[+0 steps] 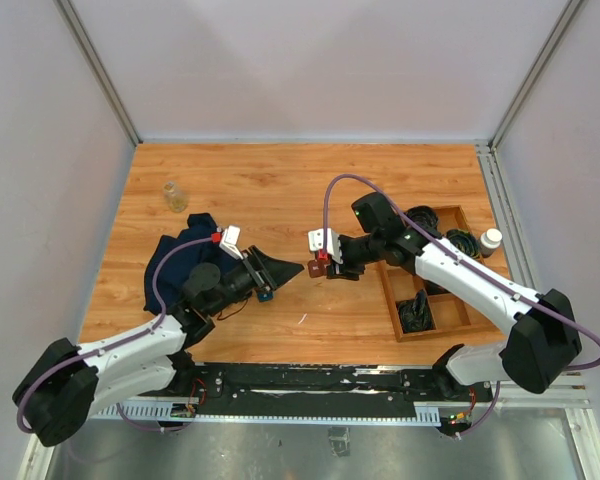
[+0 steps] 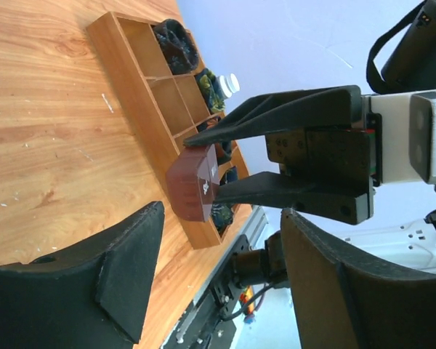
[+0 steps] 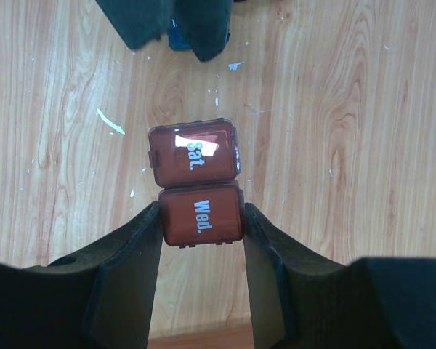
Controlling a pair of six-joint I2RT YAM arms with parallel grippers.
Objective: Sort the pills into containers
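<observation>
Containers (image 3: 195, 174) read "Sat." at twelve o'clock, "Wed." at six; right pincer (image 3: 202, 222) grips "Wed."; left pincer (image 2: 221, 247) gapes, empty.

My right gripper (image 3: 202, 212) has no room between its jaws: the Wed. container (image 3: 202, 222) fills them. The Sat. container (image 3: 192, 155) sits against its far end, jutting toward my left gripper (image 1: 290, 267). Only a narrow gap separates that box from my left fingertips (image 3: 203, 33), whose jaws stand apart with nothing between them. Both boxes seem lifted off the table (image 1: 280, 180), though I cannot judge the clearance beneath. The far half of the wood is open for passing. On my right the wooden tray (image 1: 392, 300) blocks low moves, a white bottle (image 1: 491, 240) just beside it. On my left lie a dark cloth (image 1: 175, 262) and, beyond it, a clear bottle (image 1: 174, 195).
</observation>
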